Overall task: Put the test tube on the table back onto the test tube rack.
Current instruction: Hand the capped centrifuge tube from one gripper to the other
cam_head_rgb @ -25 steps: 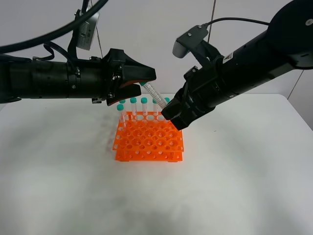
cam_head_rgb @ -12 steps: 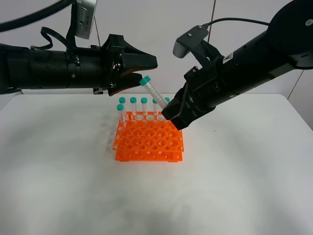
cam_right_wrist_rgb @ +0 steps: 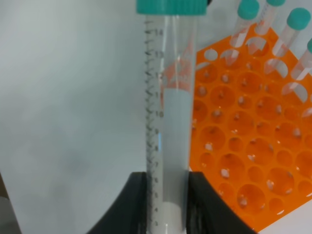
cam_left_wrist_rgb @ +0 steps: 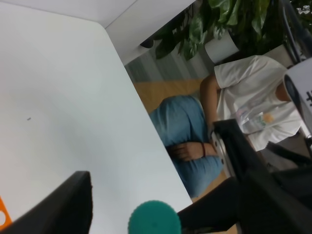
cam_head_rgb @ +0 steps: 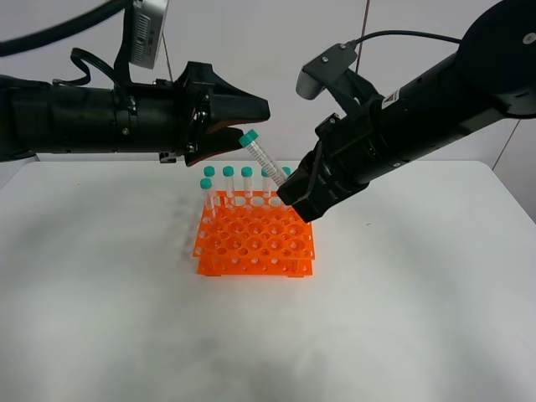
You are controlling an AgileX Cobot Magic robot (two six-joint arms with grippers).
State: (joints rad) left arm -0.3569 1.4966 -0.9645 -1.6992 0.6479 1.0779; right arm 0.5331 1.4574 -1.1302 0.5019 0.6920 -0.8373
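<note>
The test tube (cam_head_rgb: 261, 157), clear with a teal cap, hangs tilted above the back of the orange test tube rack (cam_head_rgb: 255, 243). My right gripper (cam_head_rgb: 291, 194) is shut on its lower end. In the right wrist view the tube (cam_right_wrist_rgb: 170, 122) rises from between the black fingers (cam_right_wrist_rgb: 129, 207), with the rack (cam_right_wrist_rgb: 243, 161) beyond it. My left gripper (cam_head_rgb: 251, 124) hovers open just above the cap, apart from it. In the left wrist view the cap (cam_left_wrist_rgb: 153, 218) shows beside one finger (cam_left_wrist_rgb: 63, 204). The white table (cam_head_rgb: 126, 318) bears the rack.
Several other teal-capped tubes (cam_head_rgb: 228, 180) stand upright in the rack's back row and left column. A person in a white shirt (cam_left_wrist_rgb: 253, 97) sits past the table's edge, near a potted plant (cam_left_wrist_rgb: 219, 24).
My left gripper has lifted up and off the tube's cap, which it covered a second ago. The right gripper and the tube have stayed still.
</note>
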